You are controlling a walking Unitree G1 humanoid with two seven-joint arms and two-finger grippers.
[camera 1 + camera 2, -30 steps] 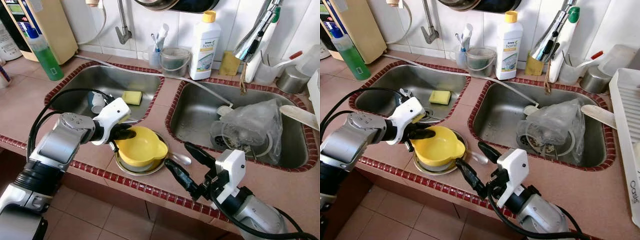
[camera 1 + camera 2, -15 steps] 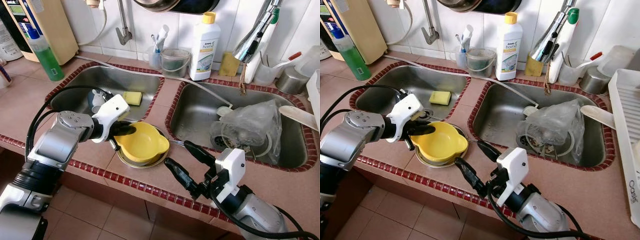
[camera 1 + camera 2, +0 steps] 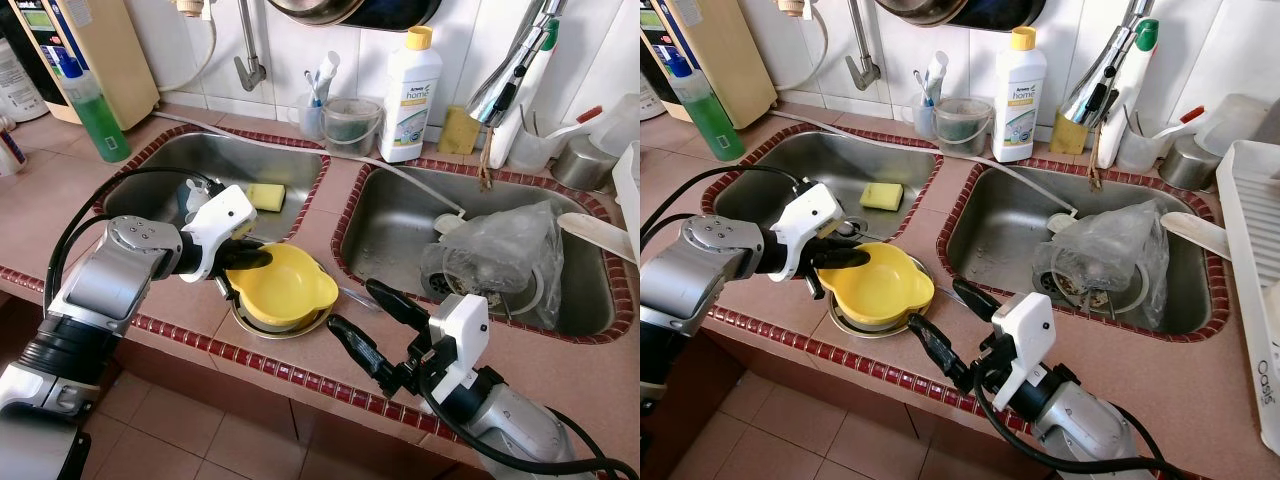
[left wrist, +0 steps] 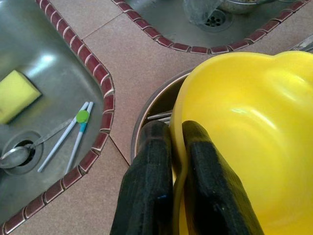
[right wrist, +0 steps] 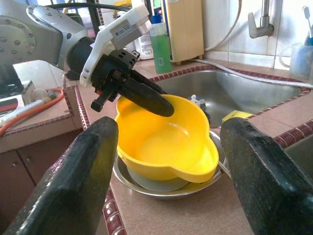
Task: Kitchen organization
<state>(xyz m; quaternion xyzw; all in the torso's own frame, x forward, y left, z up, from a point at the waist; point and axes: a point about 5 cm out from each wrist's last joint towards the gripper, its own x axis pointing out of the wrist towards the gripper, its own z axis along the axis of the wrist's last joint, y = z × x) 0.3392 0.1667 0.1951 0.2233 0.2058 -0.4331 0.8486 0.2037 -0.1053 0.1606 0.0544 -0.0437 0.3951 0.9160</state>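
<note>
Bench: tiled bench [image 3: 40, 215] with two sinks, across the frame.
Bowl: yellow bowl [image 3: 285, 290] at centre, tilted on a metal plate [image 3: 855, 322].
Left gripper [image 4: 177, 142]: jaws pinch the bowl's rim.
Right gripper [image 3: 368, 322]: jaws released, near the bowl.
Risk: thin rim grip may slip; the plate may slide off the edge.

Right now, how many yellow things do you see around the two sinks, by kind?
Yellow bowl: 1
Yellow sponge in the left sink: 1
Yellow sponge by the right tap: 1
Yellow bottle cap: 1
Total: 4
</note>
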